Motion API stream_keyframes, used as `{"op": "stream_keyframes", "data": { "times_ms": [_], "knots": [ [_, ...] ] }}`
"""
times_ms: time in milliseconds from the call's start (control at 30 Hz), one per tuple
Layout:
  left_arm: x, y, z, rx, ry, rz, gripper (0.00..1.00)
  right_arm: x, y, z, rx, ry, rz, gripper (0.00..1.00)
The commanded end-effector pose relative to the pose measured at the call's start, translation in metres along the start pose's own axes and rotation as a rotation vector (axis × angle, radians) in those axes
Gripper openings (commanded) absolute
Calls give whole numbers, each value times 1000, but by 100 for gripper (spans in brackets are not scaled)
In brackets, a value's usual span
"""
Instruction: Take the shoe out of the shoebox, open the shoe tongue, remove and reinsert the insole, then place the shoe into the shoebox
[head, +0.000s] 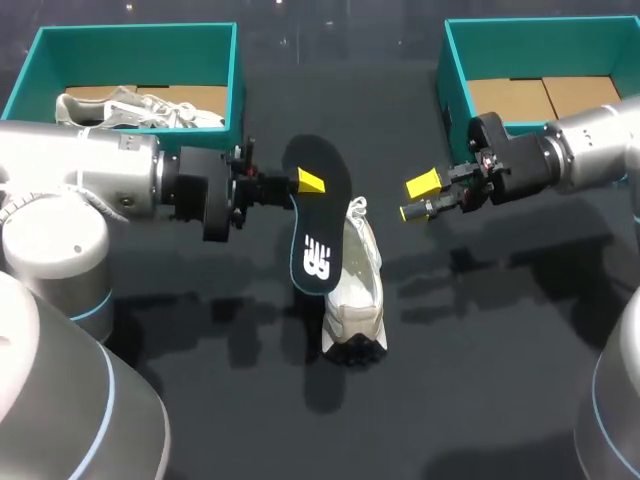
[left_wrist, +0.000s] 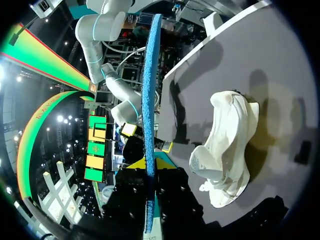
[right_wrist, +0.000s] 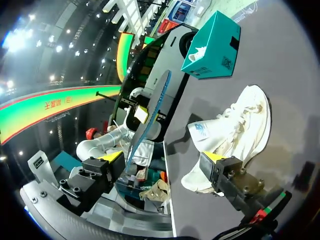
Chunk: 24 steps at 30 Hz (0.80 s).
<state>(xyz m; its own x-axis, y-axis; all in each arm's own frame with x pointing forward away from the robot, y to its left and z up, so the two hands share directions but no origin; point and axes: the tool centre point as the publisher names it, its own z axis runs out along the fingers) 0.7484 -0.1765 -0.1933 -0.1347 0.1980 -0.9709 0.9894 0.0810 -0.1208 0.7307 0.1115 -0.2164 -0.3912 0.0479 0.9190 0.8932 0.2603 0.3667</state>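
Note:
A black insole (head: 318, 225) is held roughly flat above the table with my left gripper (head: 311, 181) shut on its left edge. Along my left gripper's (left_wrist: 149, 170) fingers it shows edge-on as a thin blue strip (left_wrist: 149, 100). The white shoe (head: 355, 300) lies on the dark table just under and right of the insole, and beside that gripper in its wrist view (left_wrist: 225, 145). My right gripper (head: 415, 198) hangs open to the right of the insole, holding nothing. From its wrist, the right gripper (right_wrist: 162, 165) faces the insole (right_wrist: 150, 115), with the shoe (right_wrist: 230, 130) lying near one finger.
A teal shoebox (head: 236, 80) at the back left holds another white shoe (head: 140, 108). A second teal shoebox (head: 455, 70) at the back right shows only its cardboard floor. The left box (right_wrist: 212, 47) stands beyond the shoe in the right wrist view.

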Motion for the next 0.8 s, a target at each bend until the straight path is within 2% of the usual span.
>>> {"op": "stream_keyframes", "data": {
  "times_ms": [33, 100, 133, 200, 233, 633, 700, 800],
  "knots": [
    [-2, -22, 1, -34, 44, -57, 0, 8, -12, -17, 101, -93, -140, 100],
    [-6, -29, -3, -12, 51, -139, 0, 9, -22, -28, 149, -126, -217, 100],
    [-7, -34, -6, 25, 54, -178, 0, 9, -28, -34, 171, -162, -250, 100],
    [-11, -44, -13, 70, -5, -135, 0, 4, -38, -39, 263, -193, -262, 100],
    [-13, -49, -18, 23, -28, -19, 0, 4, -38, -39, 263, -193, -262, 100],
    [-13, -49, -18, 23, -28, -19, 0, 4, -38, -39, 263, -193, -262, 100],
    [-11, -60, -9, 46, -9, -104, 0, 3, -49, -45, 322, -211, -376, 100],
    [-13, -73, -7, 79, 12, -208, 0, -1, -67, -54, 357, -225, -490, 100]
  ]
}}
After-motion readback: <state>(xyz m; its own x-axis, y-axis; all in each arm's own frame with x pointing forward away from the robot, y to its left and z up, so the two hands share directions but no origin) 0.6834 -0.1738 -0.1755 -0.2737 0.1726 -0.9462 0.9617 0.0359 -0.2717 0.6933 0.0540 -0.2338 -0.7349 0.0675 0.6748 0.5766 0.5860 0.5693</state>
